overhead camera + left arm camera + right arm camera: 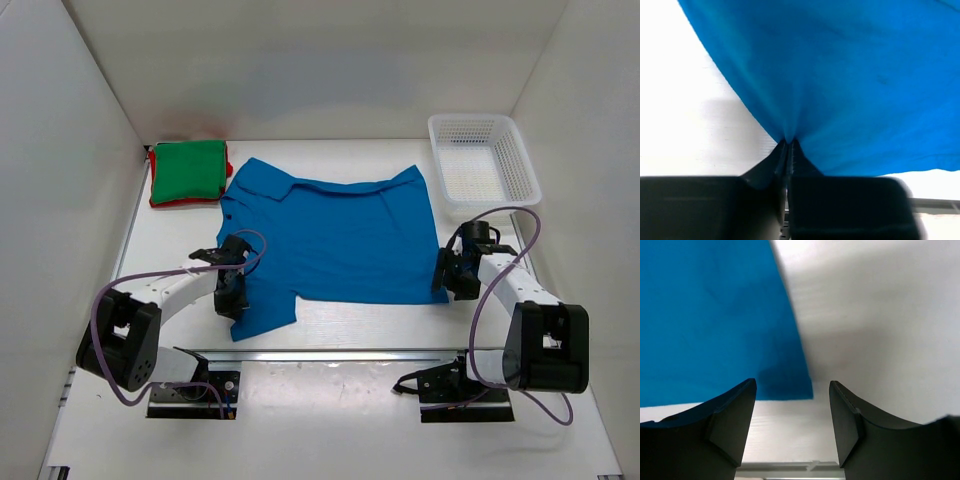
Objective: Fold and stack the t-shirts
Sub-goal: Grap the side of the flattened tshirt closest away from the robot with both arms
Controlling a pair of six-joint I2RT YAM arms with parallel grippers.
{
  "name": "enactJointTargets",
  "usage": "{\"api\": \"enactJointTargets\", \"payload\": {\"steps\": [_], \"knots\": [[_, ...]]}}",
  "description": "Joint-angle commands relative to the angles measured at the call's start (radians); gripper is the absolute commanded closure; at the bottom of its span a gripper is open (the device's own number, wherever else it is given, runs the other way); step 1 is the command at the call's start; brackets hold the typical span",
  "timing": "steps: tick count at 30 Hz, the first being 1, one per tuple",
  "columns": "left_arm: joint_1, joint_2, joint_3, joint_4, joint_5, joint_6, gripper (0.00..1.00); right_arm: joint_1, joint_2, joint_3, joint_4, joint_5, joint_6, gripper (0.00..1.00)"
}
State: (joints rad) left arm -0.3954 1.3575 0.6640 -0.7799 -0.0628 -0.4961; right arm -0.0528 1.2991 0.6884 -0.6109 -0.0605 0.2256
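Note:
A bright blue collared t-shirt (340, 235) lies spread flat in the middle of the table. My left gripper (231, 298) is at its near left sleeve, shut on a pinch of the blue cloth (850, 75), which puckers into the closed fingertips (789, 142). My right gripper (444, 285) is open at the shirt's near right corner (795, 385); the corner lies between and just beyond the fingers, untouched. A folded green t-shirt (187, 170) rests at the back left on a red one showing only its edge (170, 204).
A white mesh basket (483, 160) stands at the back right. White walls close in the table on the left, back and right. A metal rail (330, 352) runs across the table between the shirt and the arm bases.

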Motion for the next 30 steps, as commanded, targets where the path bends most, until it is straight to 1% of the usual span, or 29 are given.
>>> {"api": "enactJointTargets", "payload": {"steps": [1, 2, 4, 5, 7, 9, 10, 11, 12, 14, 17, 20, 24, 26, 27, 30], "knots": [[-0.016, 0.022, -0.027, 0.05, 0.023, -0.007, 0.97, -0.019, 0.0, 0.036, -0.085, 0.044, -0.042, 0.43], [-0.017, 0.028, -0.027, 0.05, 0.029, -0.012, 1.0, -0.03, 0.003, 0.033, -0.084, 0.038, -0.058, 0.42], [-0.023, 0.032, -0.036, 0.056, 0.035, -0.002, 1.0, -0.038, 0.026, 0.031, -0.084, 0.013, -0.058, 0.44], [-0.025, 0.028, -0.032, 0.056, 0.043, -0.007, 1.0, -0.036, 0.041, 0.023, -0.084, -0.01, -0.071, 0.49], [-0.06, 0.003, -0.029, 0.044, 0.054, -0.013, 1.0, -0.013, 0.08, 0.034, -0.073, -0.019, -0.069, 0.65], [-0.098, -0.036, -0.035, 0.021, 0.061, -0.039, 1.0, 0.01, 0.098, 0.045, -0.064, -0.019, -0.059, 0.77], [-0.102, -0.058, -0.04, 0.025, 0.057, -0.045, 1.0, 0.022, 0.098, 0.046, -0.055, -0.019, -0.054, 0.8], [-0.091, -0.086, -0.055, 0.025, 0.098, -0.053, 1.0, 0.019, 0.1, 0.046, -0.044, -0.031, -0.045, 0.91], [-0.08, -0.121, -0.069, 0.019, 0.106, -0.052, 1.0, 0.018, 0.097, 0.052, -0.047, -0.051, -0.032, 1.0], [-0.05, -0.165, -0.066, -0.01, 0.098, -0.048, 1.0, 0.031, 0.088, 0.065, -0.056, -0.058, -0.035, 1.0], [-0.046, -0.242, -0.018, -0.067, 0.069, -0.055, 1.0, 0.047, 0.065, 0.102, -0.123, -0.042, -0.032, 1.0], [-0.046, -0.305, -0.006, -0.117, 0.073, -0.052, 1.0, 0.048, 0.029, 0.111, -0.167, -0.053, -0.051, 1.0], [-0.013, -0.424, -0.006, -0.199, 0.089, -0.035, 1.0, 0.047, -0.024, 0.115, -0.23, -0.088, -0.066, 1.0], [0.003, -0.454, -0.015, -0.238, 0.096, -0.027, 1.0, 0.051, -0.032, 0.141, -0.256, -0.096, -0.074, 1.0], [-0.003, -0.5, -0.033, -0.261, 0.109, -0.028, 1.0, 0.047, -0.04, 0.161, -0.282, -0.105, -0.075, 1.0], [0.0, -0.569, -0.044, -0.275, 0.135, -0.053, 1.0, 0.079, -0.044, 0.18, -0.315, -0.117, -0.069, 1.0]]}}
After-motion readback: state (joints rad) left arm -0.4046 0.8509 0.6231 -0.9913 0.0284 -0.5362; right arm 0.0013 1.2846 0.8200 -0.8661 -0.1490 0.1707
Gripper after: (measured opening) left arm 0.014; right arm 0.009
